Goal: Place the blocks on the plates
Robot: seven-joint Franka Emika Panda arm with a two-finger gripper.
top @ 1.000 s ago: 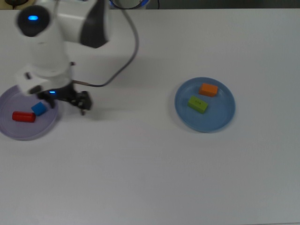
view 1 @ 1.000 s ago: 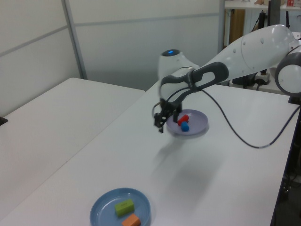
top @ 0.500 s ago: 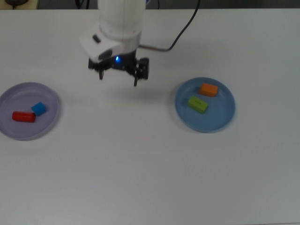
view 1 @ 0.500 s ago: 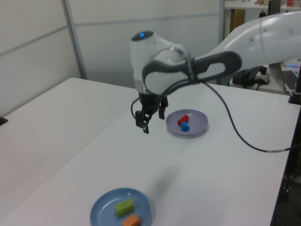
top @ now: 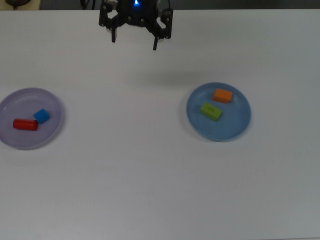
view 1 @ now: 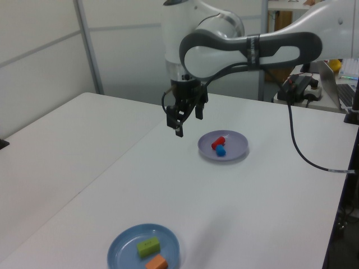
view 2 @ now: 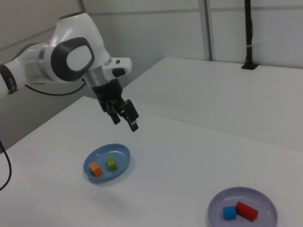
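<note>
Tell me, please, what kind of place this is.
Probably a robotics lab or test room. A white robot arm hangs over a plain white table that holds only toy blocks on two plates, with partition walls and cables around.

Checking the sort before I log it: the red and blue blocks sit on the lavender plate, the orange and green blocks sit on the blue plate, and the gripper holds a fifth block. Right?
Not quite. The gripper holds nothing; the top view shows it open and empty above the table. The rest stands: red block and blue block on the lavender plate, orange block and green block on the blue plate.
</note>
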